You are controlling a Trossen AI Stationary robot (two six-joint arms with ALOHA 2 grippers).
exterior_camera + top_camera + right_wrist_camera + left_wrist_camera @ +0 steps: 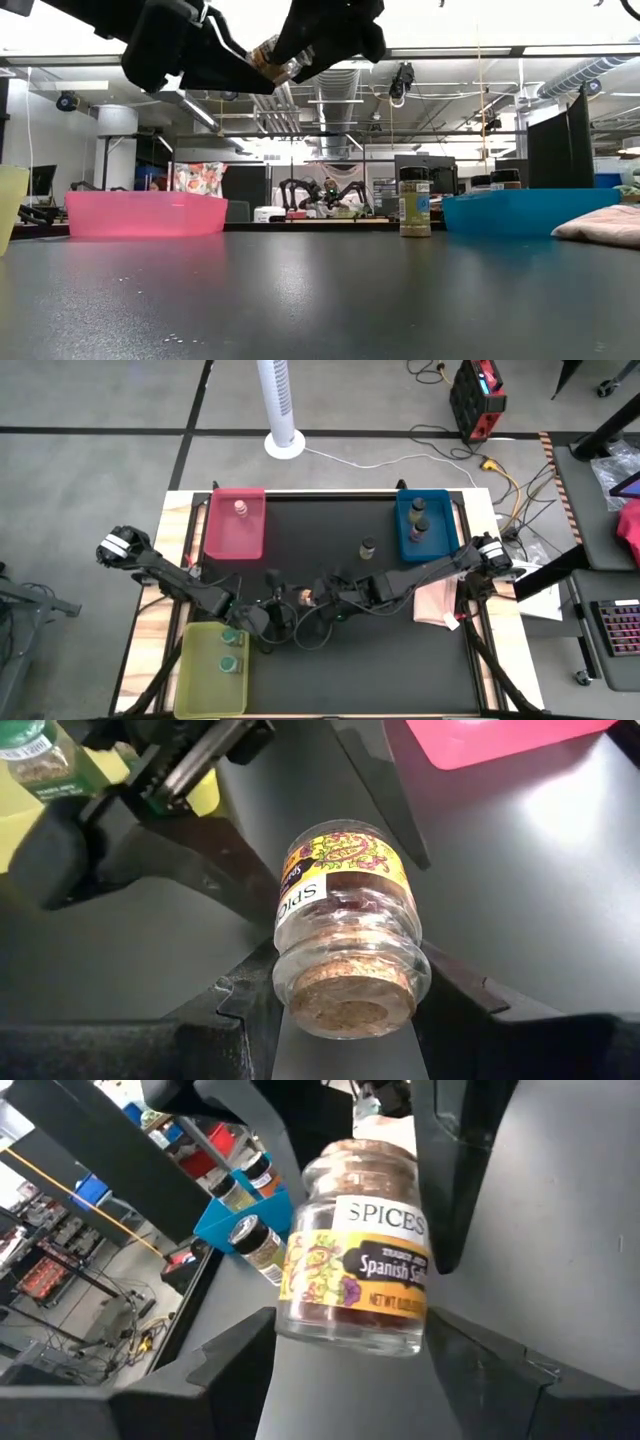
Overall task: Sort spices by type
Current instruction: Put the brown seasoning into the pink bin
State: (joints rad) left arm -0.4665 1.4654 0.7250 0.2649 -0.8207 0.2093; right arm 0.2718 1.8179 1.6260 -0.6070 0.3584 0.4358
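A small glass spice jar (345, 910) with a cork stopper and a yellow label is held in the air between both grippers, above the middle of the table (305, 597). It lies roughly level and shows high up in the low view (275, 55). My left gripper (350, 1345) comes from the table's left and is shut on the jar's base end. My right gripper (345, 990) comes from the right and is shut on its cork end. One dark-capped jar (368, 547) stands alone on its base on the table. My left gripper pinches the jar's base end (300, 1325) between its two fingers, reaching in level from the table's left. The jar is lifted clear and lies on its side, cork pointing away from this gripper. My right gripper pinches the jar at its neck, just below the cork (400, 970), one finger on each side, coming level from the table's right. The jar lies along the fingers with its cork end toward the wrist, clear of the table.
A red tray (236, 540) at the far left holds one pinkish-topped jar (240, 508). A blue tray (437, 545) at the far right holds two dark-capped jars. A yellow-green tray (200, 680) at the near left holds two green-lidded jars. A pink cloth (435, 600) lies at the right edge.
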